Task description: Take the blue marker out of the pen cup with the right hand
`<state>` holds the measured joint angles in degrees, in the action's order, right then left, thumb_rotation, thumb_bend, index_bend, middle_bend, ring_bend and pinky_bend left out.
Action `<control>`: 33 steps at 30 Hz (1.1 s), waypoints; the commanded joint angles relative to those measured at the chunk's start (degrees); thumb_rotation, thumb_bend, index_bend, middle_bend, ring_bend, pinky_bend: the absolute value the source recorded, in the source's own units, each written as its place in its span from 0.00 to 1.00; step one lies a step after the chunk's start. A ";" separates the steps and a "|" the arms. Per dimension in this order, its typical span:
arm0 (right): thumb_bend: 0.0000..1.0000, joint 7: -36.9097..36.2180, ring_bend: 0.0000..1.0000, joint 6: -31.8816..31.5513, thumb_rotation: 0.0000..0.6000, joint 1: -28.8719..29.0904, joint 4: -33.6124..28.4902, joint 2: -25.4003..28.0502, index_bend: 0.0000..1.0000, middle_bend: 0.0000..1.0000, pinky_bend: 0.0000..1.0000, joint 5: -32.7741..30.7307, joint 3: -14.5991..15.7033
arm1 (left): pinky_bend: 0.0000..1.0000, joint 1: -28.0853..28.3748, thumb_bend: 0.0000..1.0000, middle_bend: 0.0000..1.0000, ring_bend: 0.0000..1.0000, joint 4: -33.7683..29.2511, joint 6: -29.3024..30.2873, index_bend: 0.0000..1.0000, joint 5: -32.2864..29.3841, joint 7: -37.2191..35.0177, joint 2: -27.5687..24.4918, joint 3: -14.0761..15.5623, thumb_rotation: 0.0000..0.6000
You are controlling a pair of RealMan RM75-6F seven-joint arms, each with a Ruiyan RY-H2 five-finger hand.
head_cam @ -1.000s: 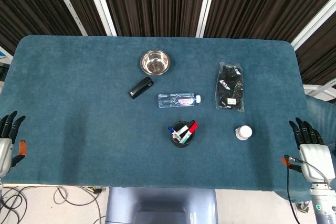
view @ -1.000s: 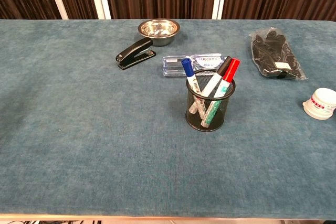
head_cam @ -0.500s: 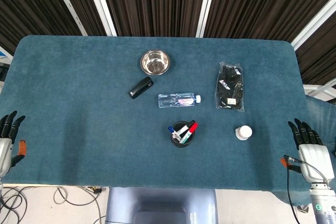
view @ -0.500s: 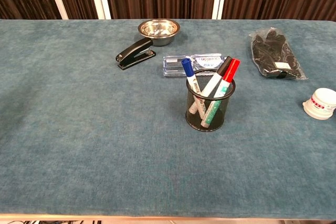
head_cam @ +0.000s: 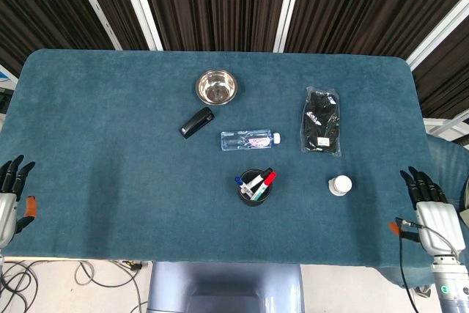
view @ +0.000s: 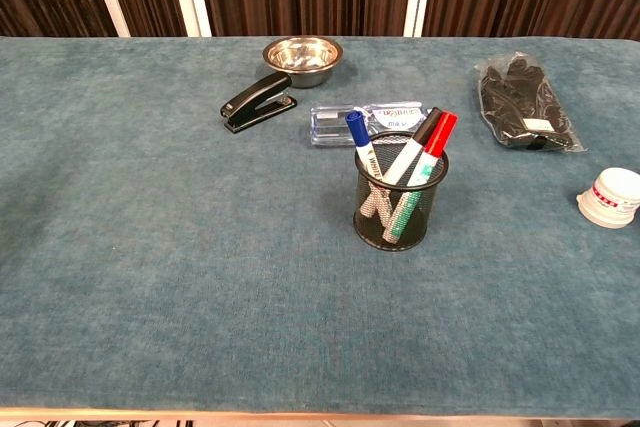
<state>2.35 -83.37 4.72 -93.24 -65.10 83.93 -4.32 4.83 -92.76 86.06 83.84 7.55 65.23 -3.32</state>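
A black mesh pen cup (head_cam: pixel 255 188) (view: pixel 399 205) stands near the table's front middle. The blue marker (head_cam: pixel 242 183) (view: pixel 361 145) leans out of its left side, beside a black-capped and a red-capped marker (view: pixel 437 135). My right hand (head_cam: pixel 430 208) hovers at the table's front right corner, fingers apart and empty, well to the right of the cup. At the front left edge my left hand (head_cam: pixel 10 197) is spread and holds nothing. The chest view shows neither hand.
A white jar (head_cam: pixel 339 185) (view: pixel 612 196) stands between the cup and my right hand. Behind the cup lie a clear plastic bottle (head_cam: pixel 250 140), a black stapler (head_cam: pixel 197 122), a steel bowl (head_cam: pixel 216 86) and a bagged black item (head_cam: pixel 322 120).
My right hand has shifted slightly to the left along the table's edge. Everything on the table is where it was.
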 commanded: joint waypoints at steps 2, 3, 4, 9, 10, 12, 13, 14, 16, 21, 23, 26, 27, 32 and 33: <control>0.13 -6.26 0.00 2.62 1.00 0.76 -0.96 1.06 0.02 0.00 0.16 -0.35 0.18 | 0.00 -0.08 0.59 0.00 0.00 -0.12 0.03 0.10 -0.36 -0.13 -0.03 -0.15 1.00; 0.13 -9.18 0.00 3.98 1.00 1.23 -1.28 1.72 0.02 0.00 0.16 -0.33 0.27 | 0.00 -0.06 0.59 0.00 0.00 -0.16 -0.06 0.10 -0.55 -0.09 -0.03 -0.21 1.00; 0.13 -11.14 0.00 4.89 1.00 1.65 -1.42 2.28 0.02 0.00 0.16 -0.06 0.35 | 0.00 -0.04 0.59 0.00 0.00 -0.19 -0.13 0.10 -0.63 -0.06 -0.01 -0.23 1.00; 0.13 -20.24 0.00 11.77 1.00 6.58 -1.38 5.09 0.03 0.00 0.16 1.80 -0.57 | 0.00 0.16 0.59 0.00 0.00 -0.14 -0.46 0.10 -0.72 0.40 0.19 -0.25 1.00; 0.13 -21.82 0.00 13.81 1.00 8.04 -1.70 5.67 0.04 0.00 0.16 2.00 -0.89 | 0.00 0.18 0.59 0.00 0.00 -0.18 -0.48 0.10 -0.75 0.44 0.22 -0.26 1.00; 0.13 -24.07 0.00 17.07 1.00 10.31 -2.50 6.85 0.04 0.00 0.16 2.14 -1.36 | 0.00 0.19 0.59 0.00 0.00 -0.20 -0.44 0.10 -0.72 0.52 0.23 -0.28 1.00; 0.13 -24.96 0.00 18.95 1.00 11.79 -3.19 7.55 0.04 0.00 0.16 2.31 -1.74 | 0.00 0.16 0.59 0.00 0.00 -0.18 -0.38 0.10 -0.72 0.53 0.22 -0.28 1.00; 0.13 -25.42 0.00 20.46 1.00 12.99 -3.84 8.20 0.05 0.00 0.16 2.39 -2.05 | 0.00 0.13 0.59 0.00 0.00 -0.17 -0.30 0.10 -0.73 0.50 0.21 -0.31 1.00; 0.13 -25.46 0.00 23.65 1.00 15.70 -5.47 9.06 0.06 0.00 0.16 2.26 -2.94 | 0.00 0.10 0.59 0.00 0.00 -0.22 -0.30 0.10 -0.83 0.45 0.21 -0.33 1.00; 0.13 -23.83 0.00 31.38 1.00 21.73 -9.30 9.31 0.09 0.00 0.16 0.41 -4.66 | 0.00 0.04 0.59 0.00 0.00 -0.39 -0.17 0.10 -0.78 0.55 0.15 -0.32 1.00; 0.13 -23.62 0.00 34.34 1.00 24.44 -10.56 8.79 0.10 0.00 0.16 -1.43 -6.00 | 0.00 0.00 0.59 0.00 0.00 -0.43 -0.11 0.10 -0.76 0.56 0.12 -0.30 1.00; 0.14 -22.47 0.00 38.23 1.00 28.15 -11.63 8.30 0.12 0.00 0.16 -3.93 -7.76 | 0.00 -0.04 0.59 0.00 0.00 -0.51 -0.09 0.10 -0.89 0.43 0.06 -0.37 1.00; 0.14 -21.57 0.00 39.57 1.00 29.50 -11.88 8.14 0.12 0.00 0.16 -4.95 -8.35 | 0.00 -0.02 0.59 0.00 0.00 -0.51 -0.16 0.10 -0.98 0.42 0.05 -0.39 1.00; 0.15 -15.33 0.00 42.58 1.00 33.95 -14.59 7.47 0.14 0.00 0.16 -9.62 -10.08 | 0.00 0.15 0.59 0.00 0.00 -0.43 -0.59 0.10 -1.11 0.59 0.09 -0.35 1.00; 0.15 -13.57 0.00 42.95 1.00 34.93 -15.17 7.08 0.14 0.00 0.16 -11.00 -10.37 | 0.00 0.15 0.59 0.00 0.00 -0.44 -0.60 0.10 -1.08 0.61 0.09 -0.32 1.00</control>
<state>-14.38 -41.87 37.49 -106.73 -57.32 75.23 -13.56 4.98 -93.21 85.47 82.76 8.15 65.32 -3.64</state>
